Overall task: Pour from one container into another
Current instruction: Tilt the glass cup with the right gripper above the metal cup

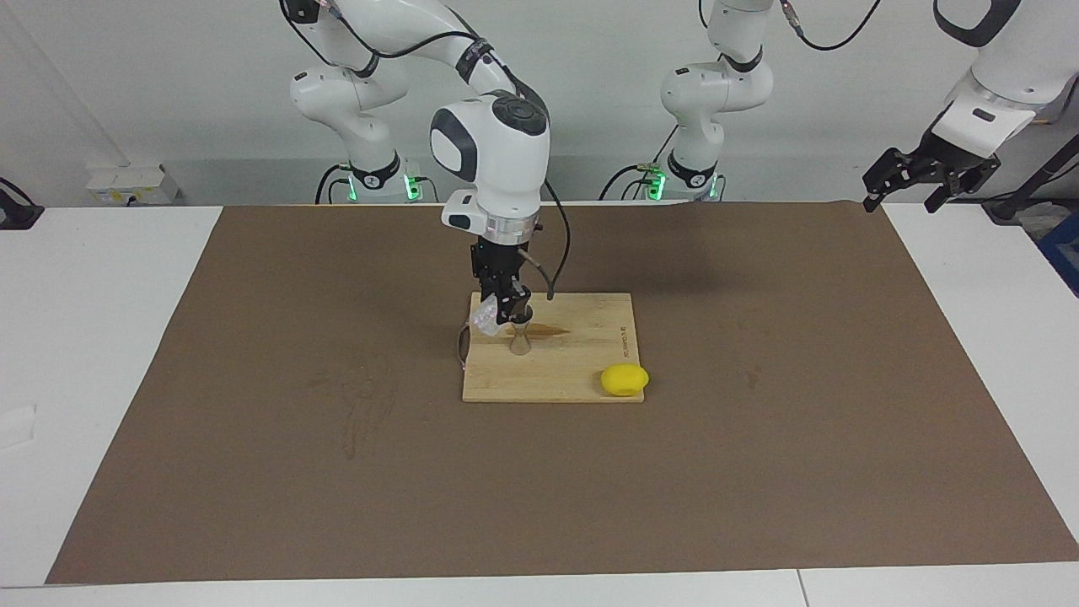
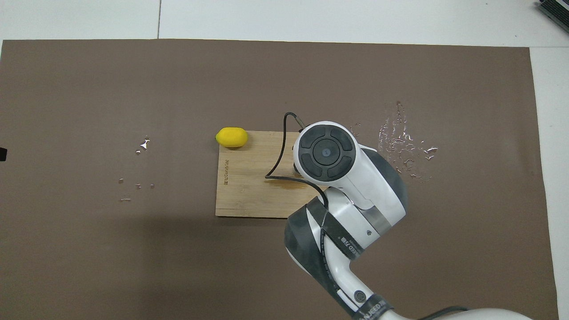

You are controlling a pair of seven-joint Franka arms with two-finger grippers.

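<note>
A small clear glass tumbler [image 1: 485,319] hangs tipped on its side, its mouth toward the top of the metal hourglass jigger [image 1: 521,339]. My right gripper [image 1: 506,314] comes straight down and is shut on the tumbler. The jigger stands upright on the bamboo cutting board [image 1: 582,358]. In the overhead view the right arm's wrist [image 2: 326,152] hides both tumbler and jigger. My left gripper [image 1: 927,179] waits open and empty, high over the corner of the brown mat at the left arm's end of the table.
A yellow lemon [image 1: 625,379] [image 2: 231,137] lies at the board's corner farthest from the robots. A dark wet streak [image 1: 552,330] marks the board beside the jigger. Water splashes [image 2: 404,142] shine on the brown mat [image 2: 133,89] toward the right arm's end.
</note>
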